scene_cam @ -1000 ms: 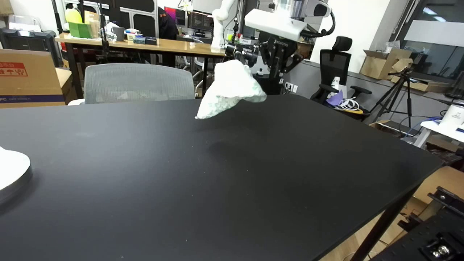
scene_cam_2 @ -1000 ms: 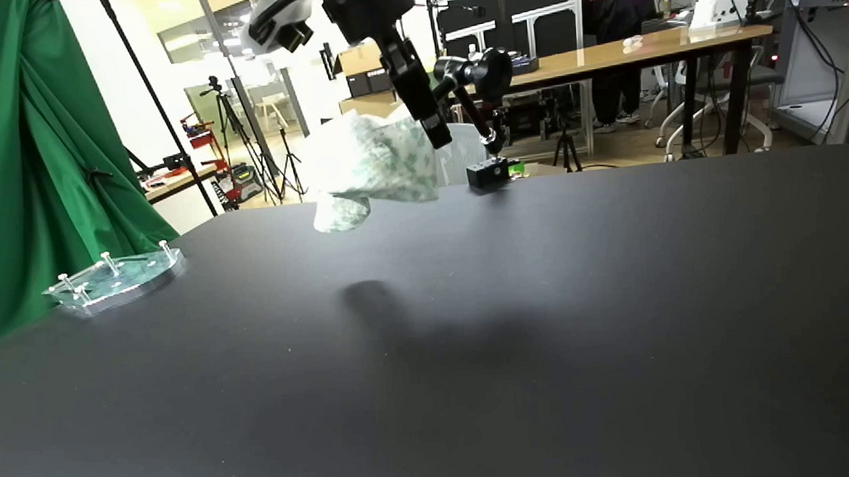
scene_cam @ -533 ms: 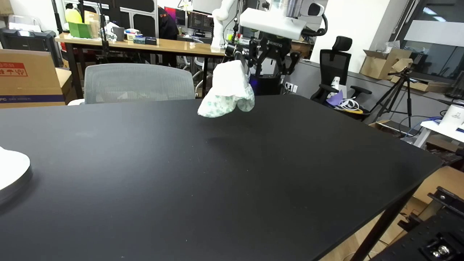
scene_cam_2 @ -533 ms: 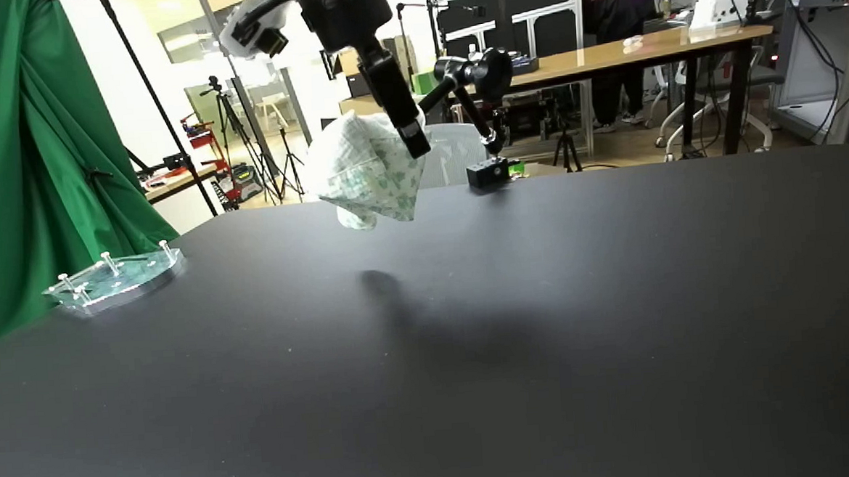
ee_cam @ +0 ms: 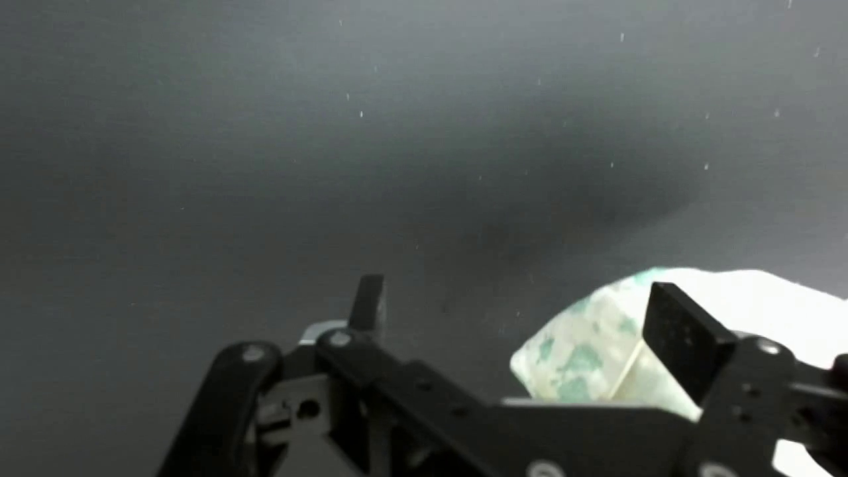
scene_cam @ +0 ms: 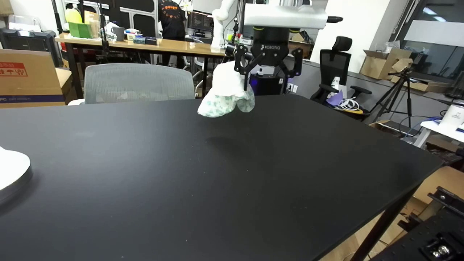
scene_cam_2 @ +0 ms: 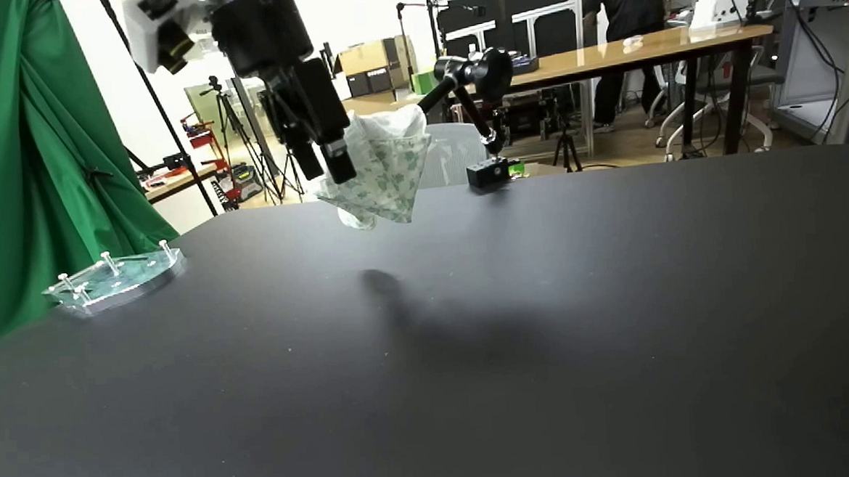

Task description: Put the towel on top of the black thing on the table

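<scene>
The towel (scene_cam_2: 392, 171), white with green leaf marks, hangs above the table at the end of a black jointed arm (scene_cam_2: 492, 75), apparently the black thing. That arm rises from a small black base (scene_cam_2: 488, 173) on the table's far part; where it meets the towel is hidden. My gripper (scene_cam: 266, 86) is open beside the towel, its fingers wide apart. In the wrist view, one finger (ee_cam: 686, 338) stands before part of the towel (ee_cam: 576, 358); the opposite finger (ee_cam: 368, 305) has only tabletop beyond it. No cloth is pinched.
The black tabletop (scene_cam: 181, 174) spreads below. A clear plate with upright bolts (scene_cam_2: 118, 280) lies near the green curtain (scene_cam_2: 50, 163). A white rounded object (scene_cam: 12, 170) stands at a table edge. A grey chair (scene_cam: 139, 83) is behind the table.
My gripper has opened, let go of the towel and drawn away from it, also turning. The towel swung slightly and now hangs still. A person in the background has shifted.
</scene>
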`<control>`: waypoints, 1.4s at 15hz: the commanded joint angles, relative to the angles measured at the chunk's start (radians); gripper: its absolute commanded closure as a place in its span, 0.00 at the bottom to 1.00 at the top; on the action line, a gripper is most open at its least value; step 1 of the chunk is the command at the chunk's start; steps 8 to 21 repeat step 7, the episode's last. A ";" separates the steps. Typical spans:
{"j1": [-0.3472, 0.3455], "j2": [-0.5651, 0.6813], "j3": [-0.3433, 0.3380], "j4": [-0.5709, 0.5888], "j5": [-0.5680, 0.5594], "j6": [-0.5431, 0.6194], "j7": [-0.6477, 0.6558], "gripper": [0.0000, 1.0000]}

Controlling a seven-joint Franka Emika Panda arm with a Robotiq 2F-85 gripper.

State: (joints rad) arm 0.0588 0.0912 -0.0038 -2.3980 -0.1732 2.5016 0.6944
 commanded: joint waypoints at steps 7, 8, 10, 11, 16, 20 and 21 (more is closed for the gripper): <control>0.019 -0.154 0.071 -0.075 0.216 -0.297 -0.600 0.00; 0.019 -0.154 0.071 -0.075 0.216 -0.297 -0.600 0.00; 0.019 -0.154 0.071 -0.075 0.216 -0.297 -0.600 0.00; 0.019 -0.154 0.071 -0.075 0.216 -0.297 -0.600 0.00; 0.019 -0.154 0.071 -0.075 0.216 -0.297 -0.600 0.00; 0.019 -0.154 0.071 -0.075 0.216 -0.297 -0.600 0.00; 0.019 -0.154 0.071 -0.075 0.216 -0.297 -0.600 0.00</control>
